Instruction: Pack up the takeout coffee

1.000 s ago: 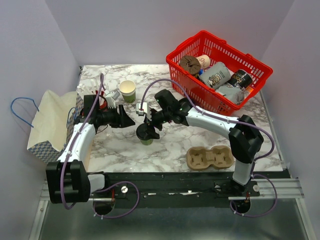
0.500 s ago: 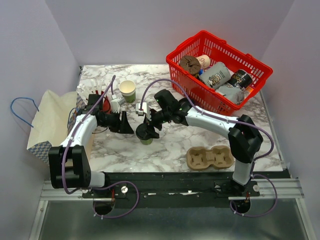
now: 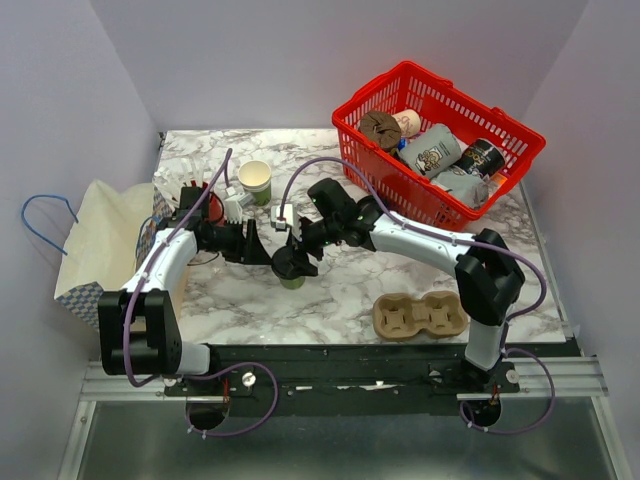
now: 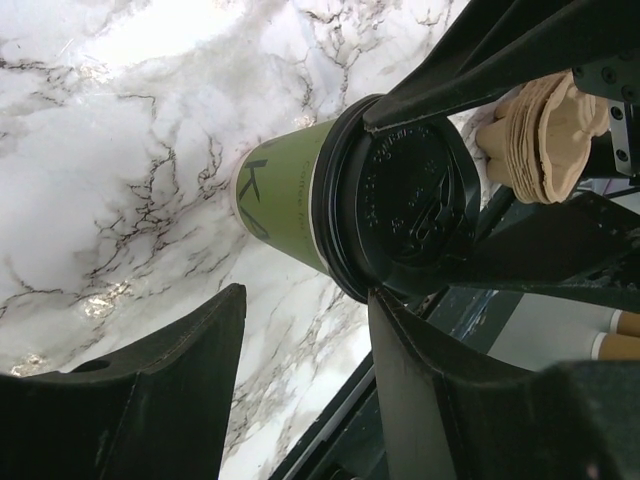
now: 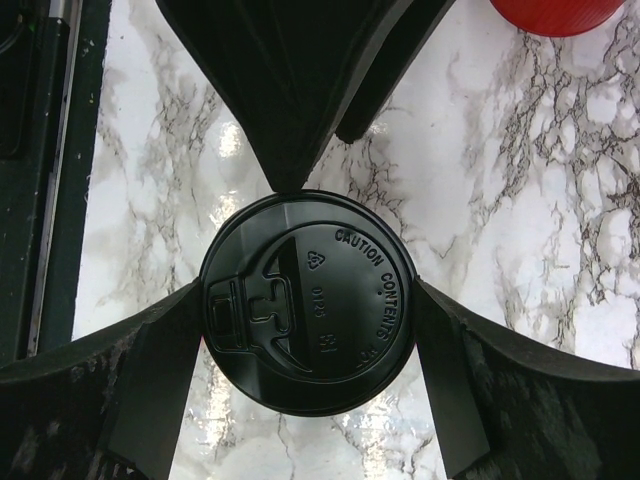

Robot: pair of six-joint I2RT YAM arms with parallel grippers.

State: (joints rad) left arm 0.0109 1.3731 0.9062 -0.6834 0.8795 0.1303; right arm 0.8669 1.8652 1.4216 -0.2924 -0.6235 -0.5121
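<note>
Right gripper (image 3: 292, 262): clamped from above across lid (image 5: 308, 300) of coffee cup (image 4: 280, 195). Left gripper (image 3: 258, 243): spread open, just beside cup's left flank, one fingertip at lid rim. Upright mid-table (image 3: 340, 290), axis vertical, directly under right jaws.

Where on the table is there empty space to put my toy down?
Two bare marble patches on the table: one at the near edge, between the left arm, the lidded cup and the cup carrier; one at the back, between the open paper cup and the red basket. The middle is crowded: both arms meet at the lidded cup.
</note>
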